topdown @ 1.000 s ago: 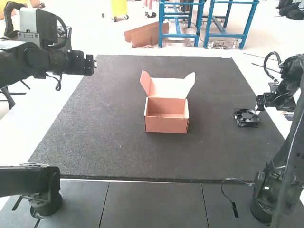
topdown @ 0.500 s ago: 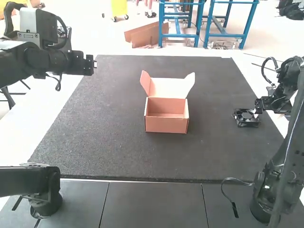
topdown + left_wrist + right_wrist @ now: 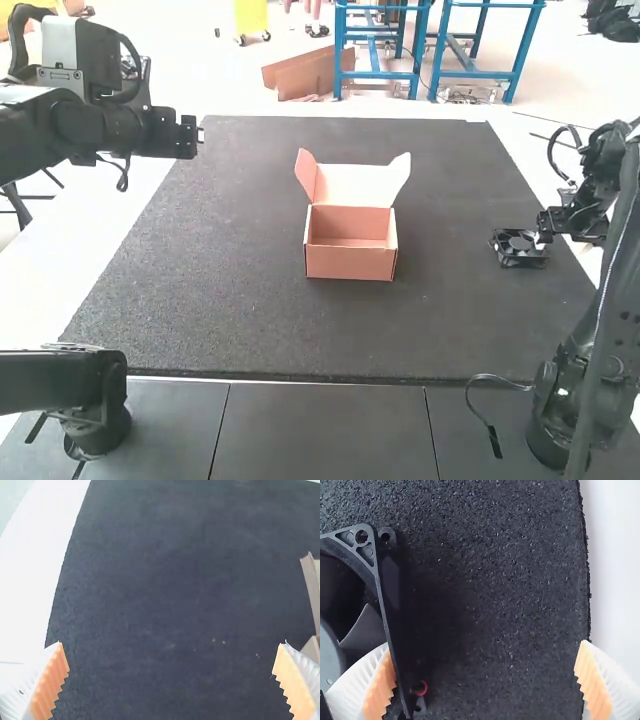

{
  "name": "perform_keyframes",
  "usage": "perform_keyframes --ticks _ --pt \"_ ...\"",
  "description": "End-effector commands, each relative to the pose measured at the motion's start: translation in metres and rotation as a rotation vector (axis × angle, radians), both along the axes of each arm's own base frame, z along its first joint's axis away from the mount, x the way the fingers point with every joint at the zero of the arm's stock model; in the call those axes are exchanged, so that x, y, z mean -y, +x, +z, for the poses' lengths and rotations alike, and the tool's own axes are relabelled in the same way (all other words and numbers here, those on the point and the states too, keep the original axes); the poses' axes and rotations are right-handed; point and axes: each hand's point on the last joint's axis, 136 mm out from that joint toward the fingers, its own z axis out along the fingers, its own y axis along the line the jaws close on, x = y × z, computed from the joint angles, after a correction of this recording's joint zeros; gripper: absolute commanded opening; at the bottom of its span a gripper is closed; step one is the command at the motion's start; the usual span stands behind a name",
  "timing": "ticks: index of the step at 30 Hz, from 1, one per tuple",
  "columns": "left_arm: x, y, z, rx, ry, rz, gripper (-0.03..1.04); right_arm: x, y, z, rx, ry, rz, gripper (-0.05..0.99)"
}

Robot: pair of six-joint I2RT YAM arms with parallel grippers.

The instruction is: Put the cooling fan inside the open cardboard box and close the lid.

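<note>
2 white ribbed fingers of the right gripper [image 3: 481, 675] stand wide apart, low over the black mat [image 3: 200, 260], and they hold nothing. 1 orange pad [image 3: 374, 695] sits right at the rim of the cooling fan [image 3: 350, 605]. The other pad is across bare mat, close to the mat's edge. Most of the fan lies on the outer side of that first pad, so only its rim seems to reach into the gap. The fan lies flat near the mat's right side, well apart from the cardboard box [image 3: 350, 258]. The box stands in the middle of the mat with nothing in it that I can see, and its lid [image 3: 360, 182] stands up at the back. The left gripper [image 3: 169, 680] hangs far off by the mat's far left corner, with its fingers wide apart too and nothing in them. I think the job is at step 1: getting hold of the fan. Next, the right gripper only needs to close its pads on the near side of the fan's frame before it can lift and carry the fan to the box. Closing the lid comes last.
</note>
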Motion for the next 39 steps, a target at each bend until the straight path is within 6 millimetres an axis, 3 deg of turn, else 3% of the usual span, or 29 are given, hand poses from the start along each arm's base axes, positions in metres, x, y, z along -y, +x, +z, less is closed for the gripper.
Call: perform_keyframes --ticks 1,4,6,13,16,19,24,25,30,35,39 --pt "0.002 0.003 0.024 0.054 0.0 -0.013 0.97 0.005 0.005 0.005 0.006 -0.009 -0.01 0.81" --pt "0.002 0.003 0.024 0.054 0.0 -0.013 0.97 0.005 0.005 0.005 0.003 -0.006 -0.01 0.8" --pt "0.002 0.003 0.024 0.054 0.0 -0.013 0.97 0.004 0.005 0.005 0.0 -0.002 -0.007 0.71" --pt "0.002 0.003 0.027 0.056 0.001 -0.012 0.97 -0.008 -0.004 -0.007 -0.042 0.067 -0.029 -0.02" --pt "0.002 0.002 0.026 0.054 0.0 -0.013 0.97 -0.019 -0.011 -0.007 -0.074 0.11 -0.038 -0.02" --pt "0.004 0.002 0.023 0.048 0.001 -0.017 0.97 -0.032 -0.001 0.004 -0.031 0.186 -0.1 -0.02" --pt "0.004 0.001 0.015 0.03 0.004 -0.02 0.97 -0.04 0.024 0.081 0.171 0.237 -0.122 -0.02" --pt "0.004 0.001 0.014 0.027 0.004 -0.02 0.97 -0.051 0.026 0.099 0.212 0.276 -0.096 -0.02" --pt "0.004 0.0 0.004 0.005 0.008 -0.022 0.97 -0.109 0.0 0.164 0.256 0.378 -0.03 -0.01" --pt "0.004 0.0 -0.003 -0.005 0.011 -0.023 0.97 -0.151 -0.022 0.222 0.346 0.425 -0.066 -0.01" --pt "0.005 0.001 -0.006 -0.004 0.01 -0.023 0.97 -0.2 -0.034 0.247 0.369 0.496 -0.062 -0.01"
